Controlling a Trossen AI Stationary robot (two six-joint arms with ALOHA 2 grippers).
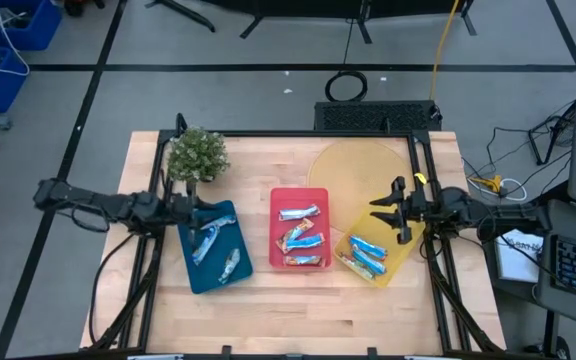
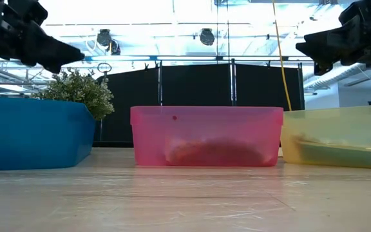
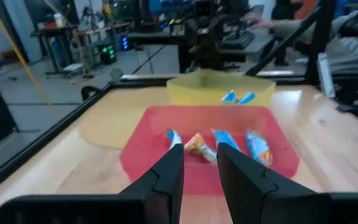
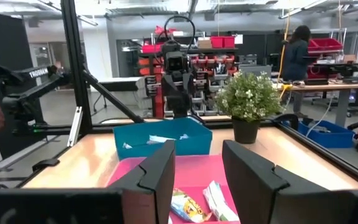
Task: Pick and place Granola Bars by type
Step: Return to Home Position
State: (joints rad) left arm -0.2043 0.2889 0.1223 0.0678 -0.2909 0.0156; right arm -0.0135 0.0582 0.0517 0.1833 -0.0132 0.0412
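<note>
Granola bars lie in three trays on the wooden table. Three are in the blue tray [image 1: 215,272], several are in the red tray [image 1: 277,232], and several blue ones are in the yellow tray [image 1: 400,262]. My left gripper [image 1: 196,206] [image 3: 199,163] hangs level above the blue tray's far left corner, pointing at the red tray [image 3: 142,144]. It is open, with a narrow gap and nothing in it. My right gripper [image 1: 384,211] [image 4: 198,157] hangs level above the yellow tray's far edge, also open with nothing in it. In the low view both grippers are well above the trays.
A small green potted plant [image 1: 198,155] stands at the far left, just behind the blue tray. A flat round yellowish disc [image 1: 353,168] lies on the table behind the red and yellow trays. Bare wood lies along the near edge [image 1: 298,320]. A black frame rims the table.
</note>
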